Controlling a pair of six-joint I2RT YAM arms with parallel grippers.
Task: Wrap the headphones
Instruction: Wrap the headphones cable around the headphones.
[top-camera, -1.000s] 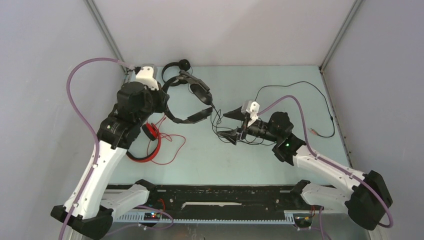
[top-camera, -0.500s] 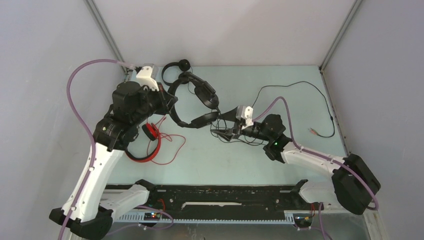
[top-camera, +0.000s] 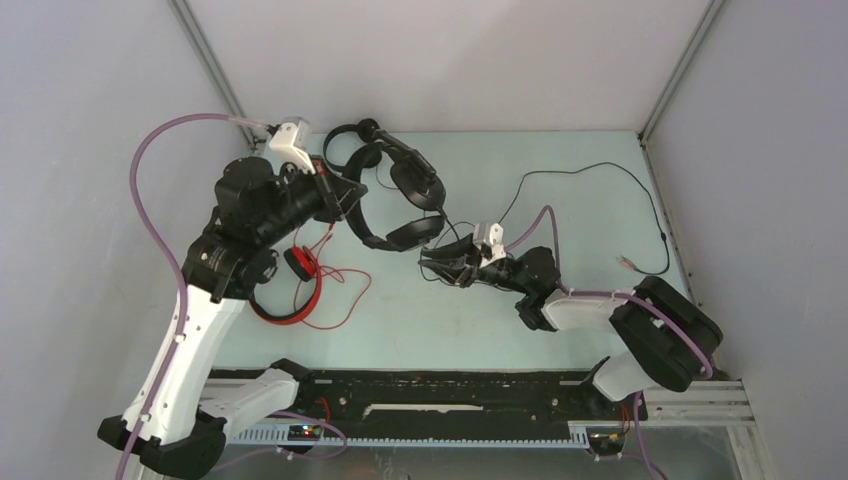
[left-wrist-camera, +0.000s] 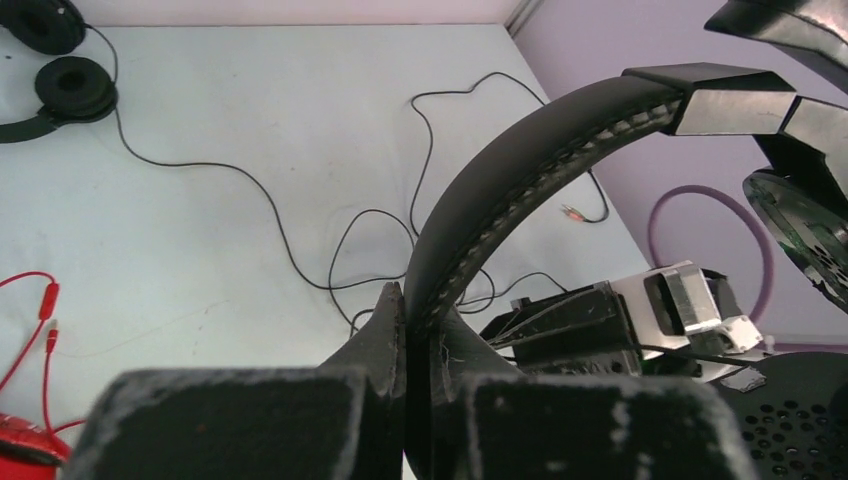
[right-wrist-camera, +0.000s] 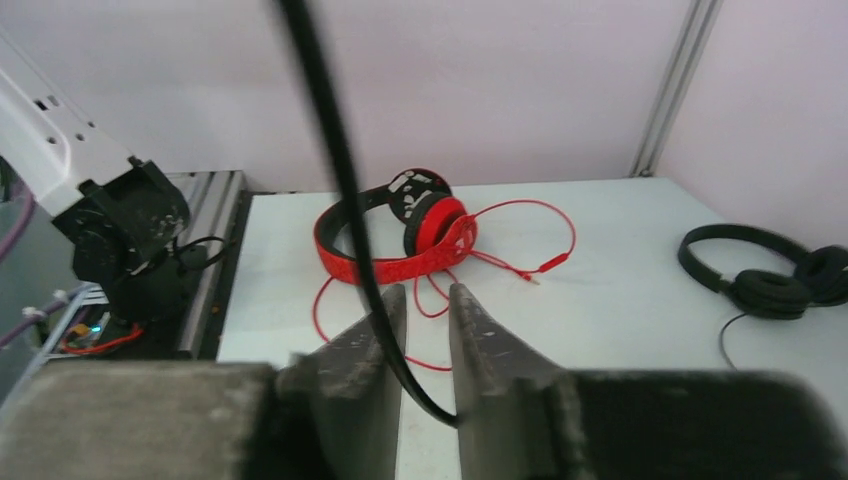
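two fingers of the right gripper (right-wrist-camera: 427, 296) close in fast from a second ago's wide spread, and the black cable (right-wrist-camera: 340, 160) now runs right between them, though a sliver of gap shows, so no grip yet. the left gripper (left-wrist-camera: 405, 300) stays clamped on the band of the bulkier black headphones (left-wrist-camera: 530, 140), which arch up and away from its fingertips, off the table (top-camera: 450, 330). my read: the cable catch is about to land, then winding can begin.

White-black arms (top-camera: 190, 345), purple hoses (top-camera: 138, 172), dark fingers (right-wrist-camera: 352, 375), possibly scuffed.
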